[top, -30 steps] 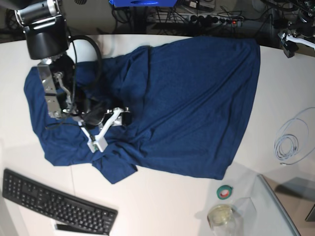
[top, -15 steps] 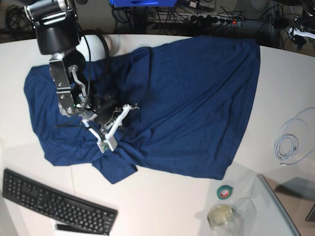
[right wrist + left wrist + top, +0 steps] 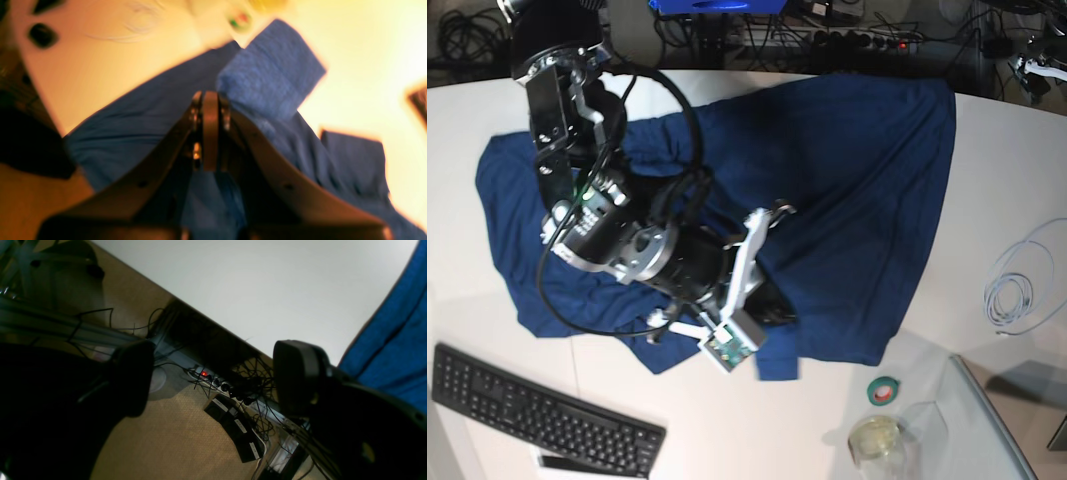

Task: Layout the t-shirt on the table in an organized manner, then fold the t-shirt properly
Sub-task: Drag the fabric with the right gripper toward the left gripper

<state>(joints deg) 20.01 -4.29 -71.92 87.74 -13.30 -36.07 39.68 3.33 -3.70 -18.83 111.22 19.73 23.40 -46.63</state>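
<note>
The dark navy t-shirt (image 3: 857, 190) lies spread over the white table (image 3: 757, 430), with its lower left part bunched. My right gripper (image 3: 769, 312) is raised above the shirt's front edge. In the blurred right wrist view its fingertips (image 3: 210, 100) meet, shut on a pinch of t-shirt (image 3: 133, 133), with a flap of fabric (image 3: 270, 80) just past them. My left gripper (image 3: 213, 373) is open and empty, hanging near the table's far edge (image 3: 267, 280). The shirt's edge (image 3: 393, 340) is at its right.
A black keyboard (image 3: 537, 415) lies at the front left. A green tape roll (image 3: 884, 390), a clear container (image 3: 877, 438) and a glass panel (image 3: 997, 430) are at the front right. A white cable coil (image 3: 1017, 285) lies at the right. Cables and a power strip (image 3: 213, 380) are on the floor.
My right arm has risen and swung right and toward the front edge, dragging shirt fabric with it. A flap now hangs from my right gripper at the front middle. The left arm has stayed put.
</note>
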